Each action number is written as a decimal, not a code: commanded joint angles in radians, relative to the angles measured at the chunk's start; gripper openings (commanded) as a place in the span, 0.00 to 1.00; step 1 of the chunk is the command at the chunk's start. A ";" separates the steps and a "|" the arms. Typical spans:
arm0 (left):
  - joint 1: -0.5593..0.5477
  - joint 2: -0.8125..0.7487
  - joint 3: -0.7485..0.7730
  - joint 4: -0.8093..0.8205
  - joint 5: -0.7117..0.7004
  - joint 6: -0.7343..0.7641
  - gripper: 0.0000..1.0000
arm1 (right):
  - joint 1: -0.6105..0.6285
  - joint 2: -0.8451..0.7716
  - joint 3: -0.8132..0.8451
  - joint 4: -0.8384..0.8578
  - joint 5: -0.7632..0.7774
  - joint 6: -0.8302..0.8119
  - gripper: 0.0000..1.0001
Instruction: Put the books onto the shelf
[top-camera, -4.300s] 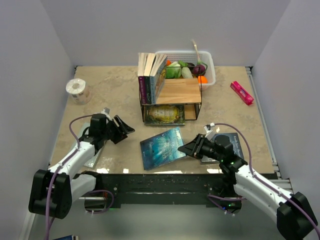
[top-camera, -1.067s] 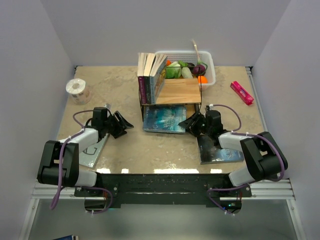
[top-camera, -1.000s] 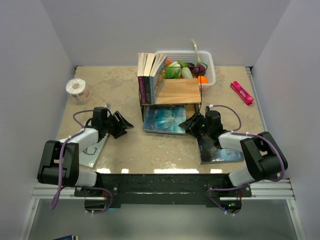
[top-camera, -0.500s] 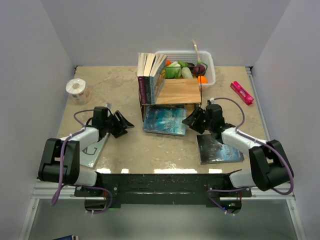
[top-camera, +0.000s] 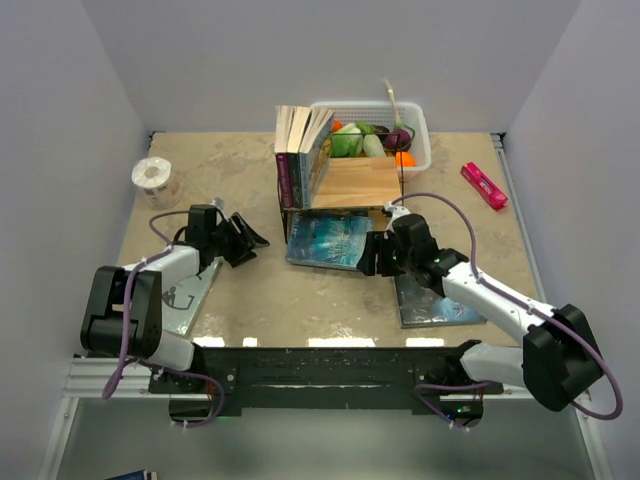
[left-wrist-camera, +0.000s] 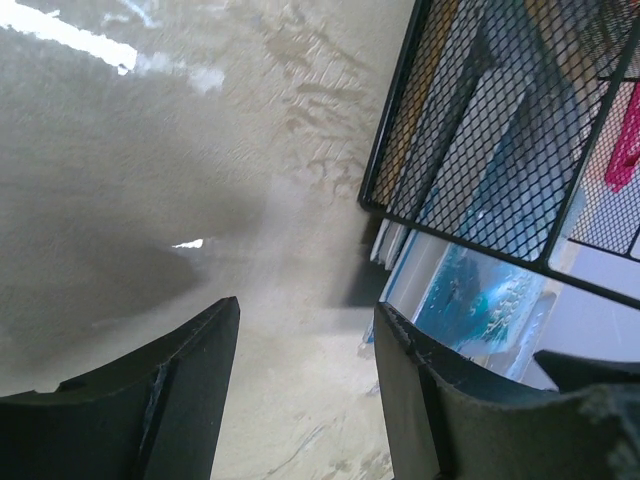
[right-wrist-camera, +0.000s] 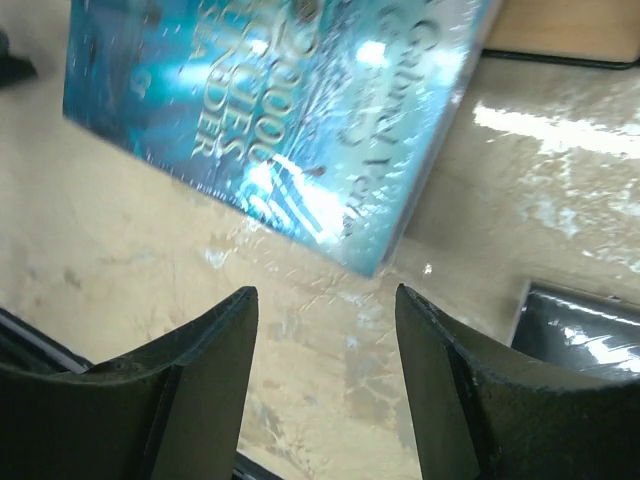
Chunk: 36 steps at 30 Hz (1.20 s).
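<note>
The right claw (top-camera: 372, 254) has turned beside the teal book (top-camera: 328, 240), part open and empty; left claw (top-camera: 246, 240) likewise.

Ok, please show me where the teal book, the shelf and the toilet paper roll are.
teal book (top-camera: 326, 240): top view, middle of its cover.
shelf (top-camera: 360, 182): top view, its upper wooden board.
toilet paper roll (top-camera: 155, 177): top view, its top face.

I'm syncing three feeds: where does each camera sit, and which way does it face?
Top external: above and behind the bases, looking down on the table; left arm and right arm show.
Left wrist: on the left arm, facing the mesh side of the shelf; left tool at bottom.
Right wrist: on the right arm, looking down at the teal book; right tool at bottom.
Shared: all three show the teal book.
</note>
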 joint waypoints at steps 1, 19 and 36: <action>0.007 0.027 0.064 0.037 0.012 -0.011 0.60 | 0.033 -0.014 -0.014 -0.029 0.076 -0.092 0.60; 0.007 0.092 0.093 0.043 0.031 0.004 0.60 | 0.092 0.195 0.058 0.053 0.180 -0.065 0.58; 0.007 0.115 0.118 0.057 0.058 0.003 0.59 | 0.092 0.353 0.171 0.198 0.151 0.106 0.52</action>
